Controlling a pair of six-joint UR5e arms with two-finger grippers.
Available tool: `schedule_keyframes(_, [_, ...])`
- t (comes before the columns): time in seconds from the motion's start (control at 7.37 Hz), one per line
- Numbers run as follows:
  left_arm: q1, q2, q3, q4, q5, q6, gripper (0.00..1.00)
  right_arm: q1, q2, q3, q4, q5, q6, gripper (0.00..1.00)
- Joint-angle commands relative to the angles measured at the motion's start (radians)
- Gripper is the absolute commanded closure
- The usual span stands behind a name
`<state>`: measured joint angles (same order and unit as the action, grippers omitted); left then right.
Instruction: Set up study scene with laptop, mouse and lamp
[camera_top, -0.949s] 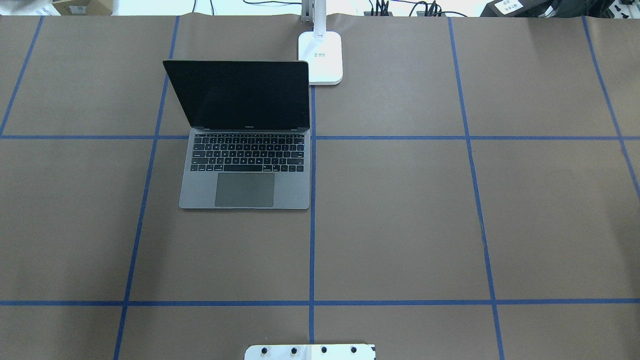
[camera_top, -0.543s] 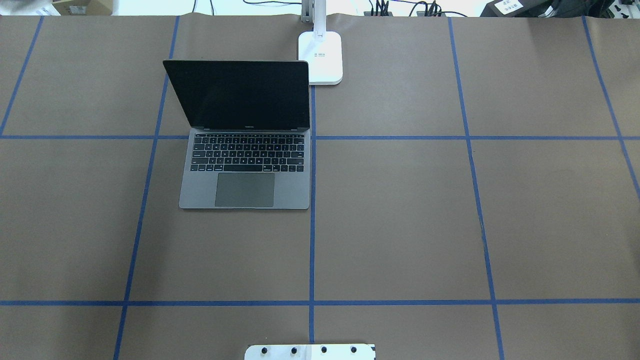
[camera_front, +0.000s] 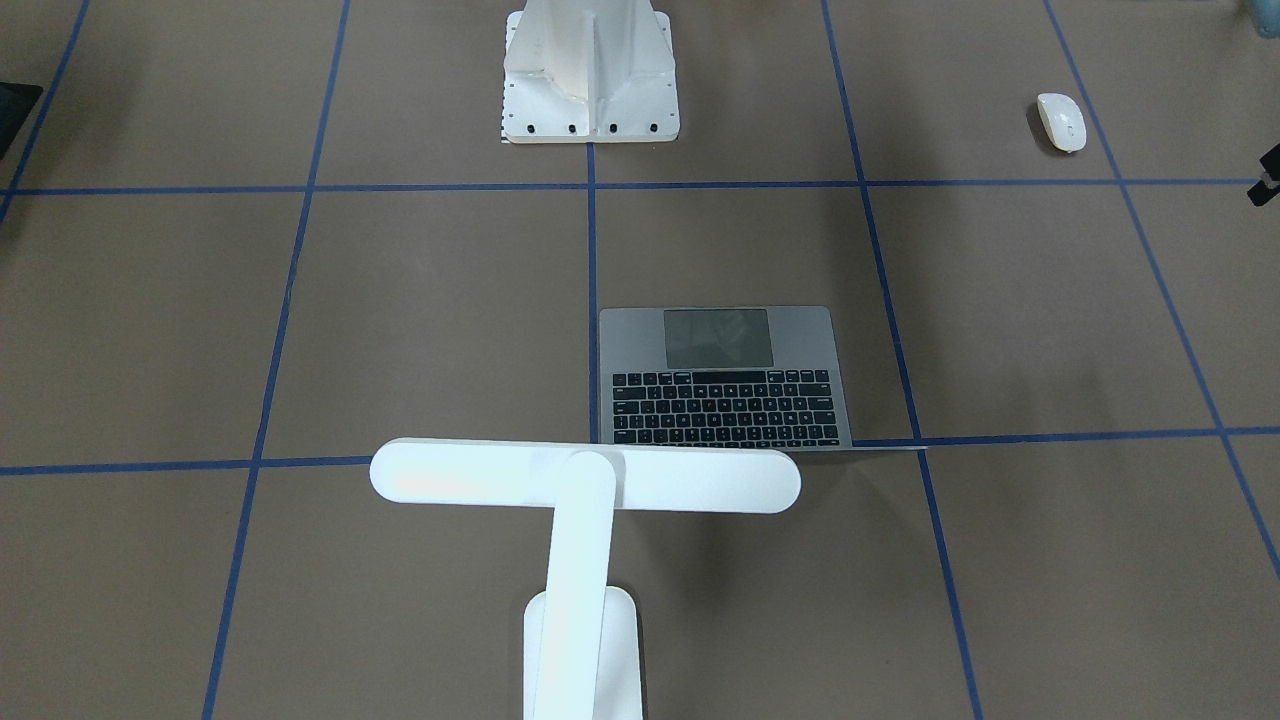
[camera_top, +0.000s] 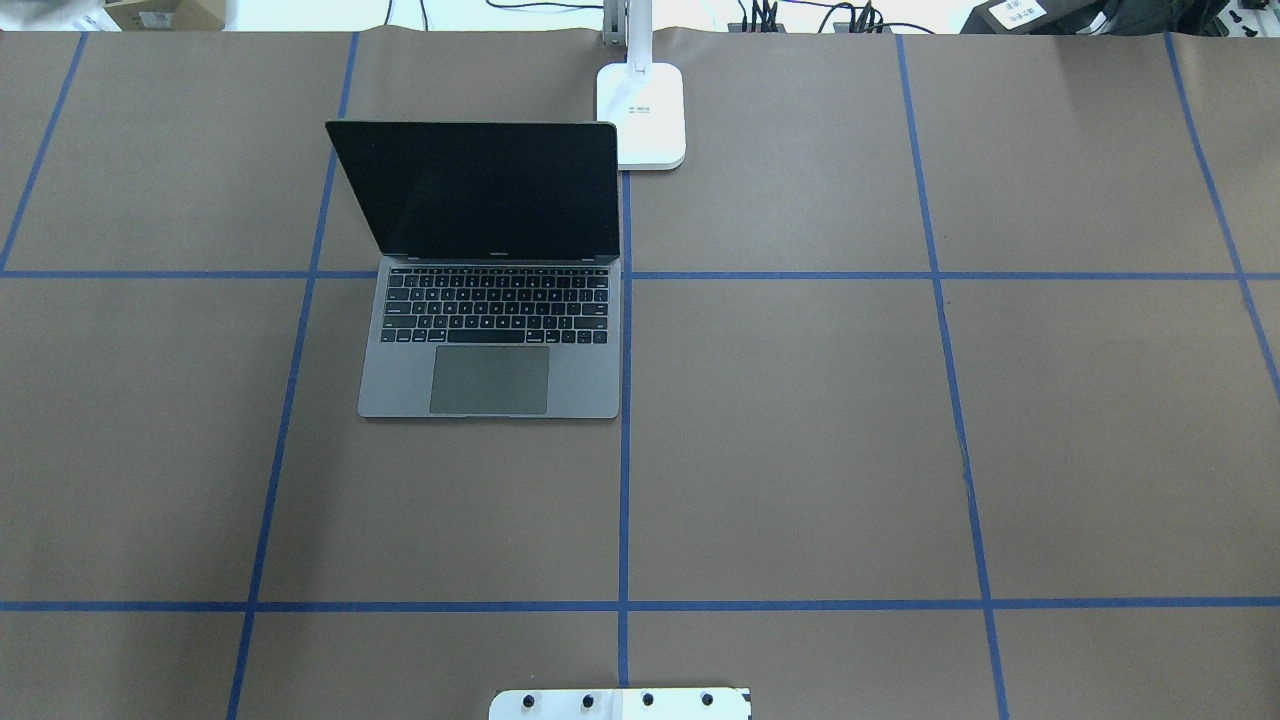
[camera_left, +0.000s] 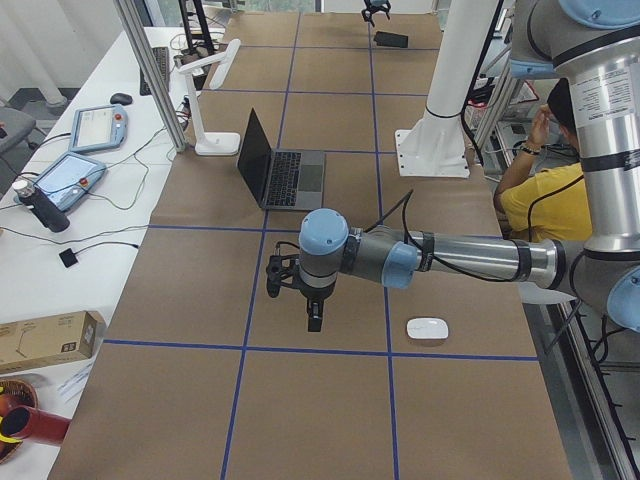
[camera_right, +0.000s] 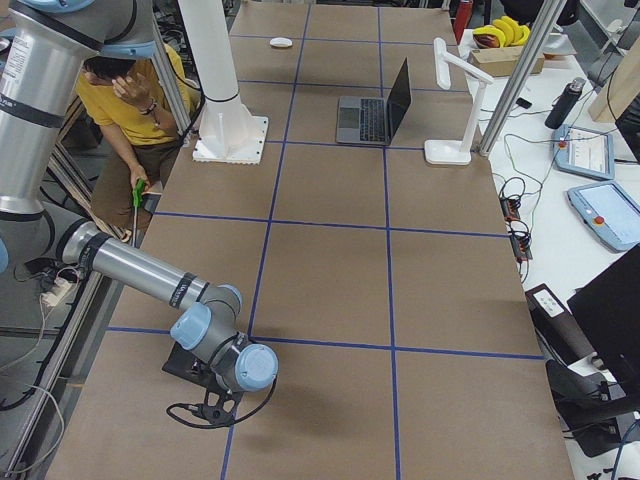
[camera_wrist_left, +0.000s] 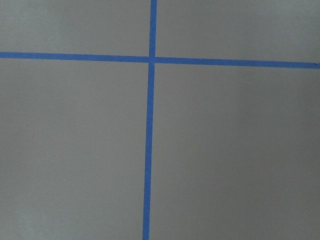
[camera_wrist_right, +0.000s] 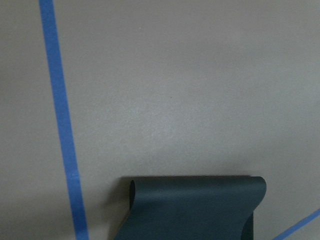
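- The laptop (camera_top: 490, 340) is seen open on the tabletop (camera_top: 800, 440), screen dark, its right edge just beside the centre tape line (camera_top: 623, 480).
- The lamp (camera_front: 585, 475) is stood at the far edge, its base near the laptop's far right corner and its bar head over the screen.
- The mouse (camera_front: 1061, 121) is found on the robot's left, well apart from the laptop.
- The left hand (camera_left: 313, 318) is held above the tabletop near the mouse, not touching it; its fingers are apart.
- The right hand (camera_right: 212, 408) is held low by a dark pad (camera_right: 190, 365); its fingers are apart too.
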<state>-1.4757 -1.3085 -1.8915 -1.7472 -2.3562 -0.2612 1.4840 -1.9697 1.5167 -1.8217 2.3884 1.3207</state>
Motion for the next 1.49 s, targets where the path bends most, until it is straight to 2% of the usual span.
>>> schedule_keyframes(0.0, [0.0, 0.0, -0.001, 0.0, 0.0, 0.002, 0.0, -0.027, 0.043, -0.053, -0.001, 0.015, 0.011, 0.09])
schedule_keyframes(0.14, [0.0, 0.0, -0.003, 0.0, 0.0, 0.002, 0.0, -0.045, 0.061, -0.078, -0.001, 0.02, 0.02, 0.11])
schedule_keyframes(0.81, [0.0, 0.0, -0.006, 0.0, 0.0, 0.002, 0.0, -0.142, 0.065, -0.081, 0.002, 0.012, 0.025, 0.22])
schedule_keyframes(1.36, [-0.002, 0.0, -0.008, 0.0, 0.0, 0.002, 0.0, -0.162, 0.054, -0.081, 0.002, -0.024, 0.023, 0.33])
